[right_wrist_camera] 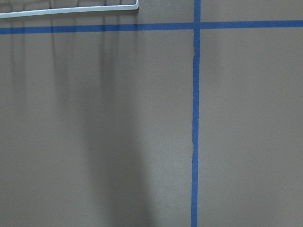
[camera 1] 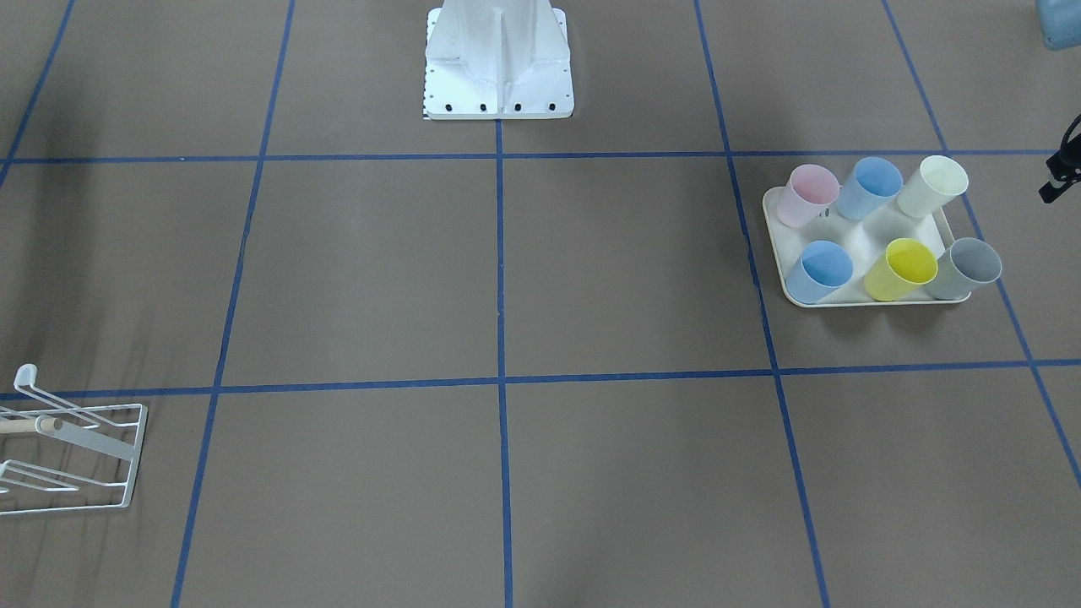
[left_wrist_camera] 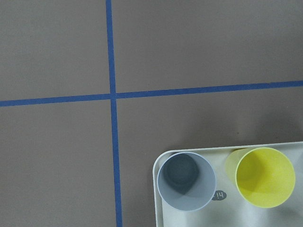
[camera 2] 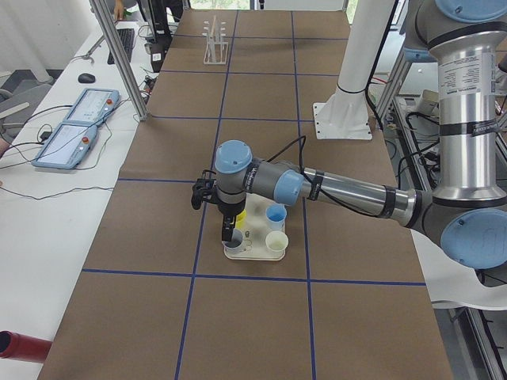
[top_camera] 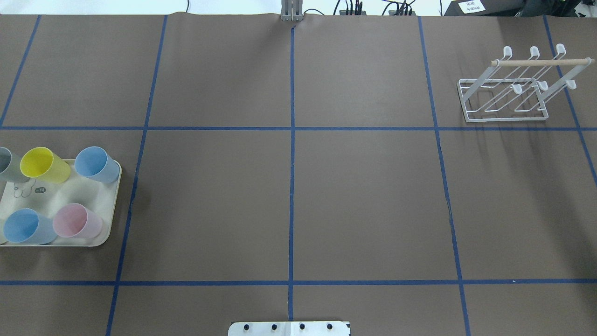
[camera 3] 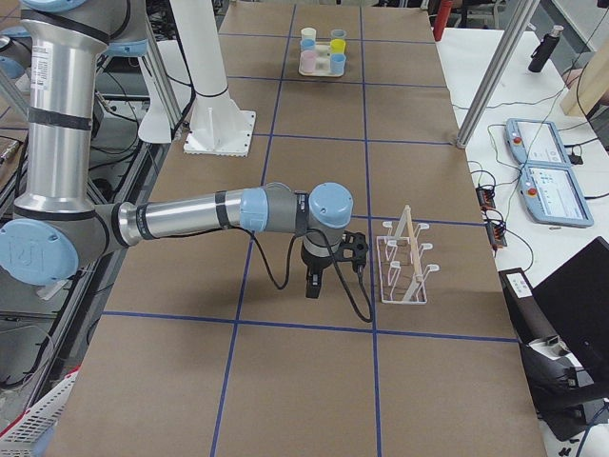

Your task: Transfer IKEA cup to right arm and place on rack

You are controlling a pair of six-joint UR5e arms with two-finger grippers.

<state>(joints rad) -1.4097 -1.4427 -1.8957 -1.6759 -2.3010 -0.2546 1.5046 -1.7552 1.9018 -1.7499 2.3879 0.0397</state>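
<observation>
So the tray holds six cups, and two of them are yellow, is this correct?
Not quite: the tray holds six cups, but there is only one yellow cup; the two of one colour are the blue cups. The front-facing view shows all six.

The overhead view looks forward and down on the bench (top_camera: 364,200), with the tray (top_camera: 84,193) at 9 o'clock and the rack (top_camera: 541,62) at 2. The front view faces back, showing the tray at 3 and the rack at 8. Side views look along the bench from each end. Wrist views look straight down, close.
</observation>
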